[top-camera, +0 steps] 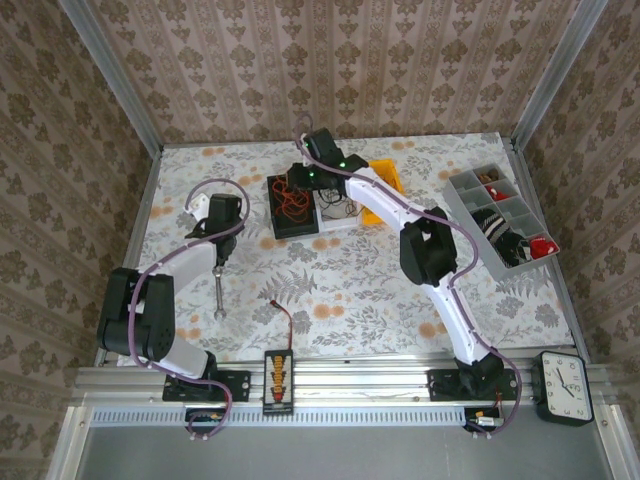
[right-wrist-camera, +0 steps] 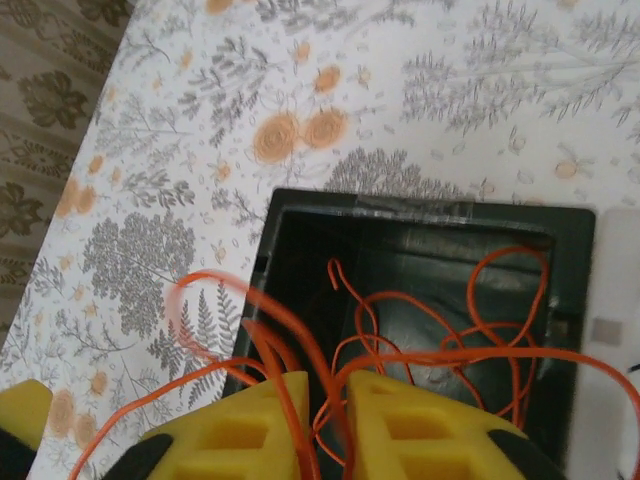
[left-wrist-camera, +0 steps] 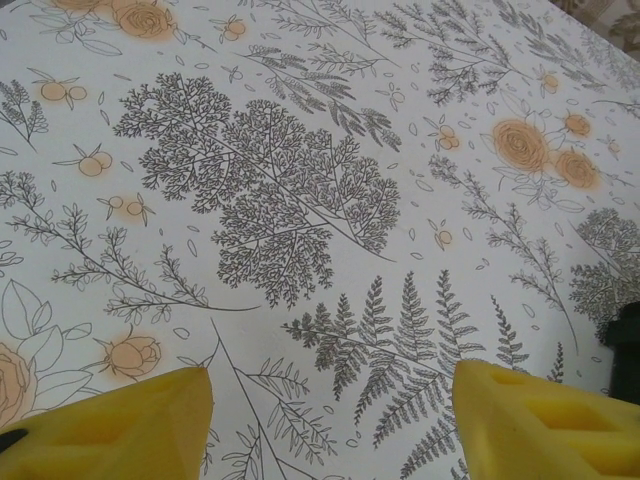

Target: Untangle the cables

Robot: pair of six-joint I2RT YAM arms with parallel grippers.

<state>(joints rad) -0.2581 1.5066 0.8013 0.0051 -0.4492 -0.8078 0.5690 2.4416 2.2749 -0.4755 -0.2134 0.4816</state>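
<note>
Right hand, foreground of the right wrist view: its yellow fingers are standing narrowly apart, and orange strands of the cables are passing through the gap. The cables are lying in loose loops inside the black box on the floral bench, with some strands arching out over its left wall. Left hand: its 2 fingers are standing wide apart above the bench, gripping nothing.

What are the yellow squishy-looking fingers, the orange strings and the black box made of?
Right gripper's fingers: probably soft foam or rubber, matte, with moulded hollows. Cables: likely thin wire in smooth orange plastic, bending in loose loops. Box: seemingly hard black plastic, slightly shiny.
</note>
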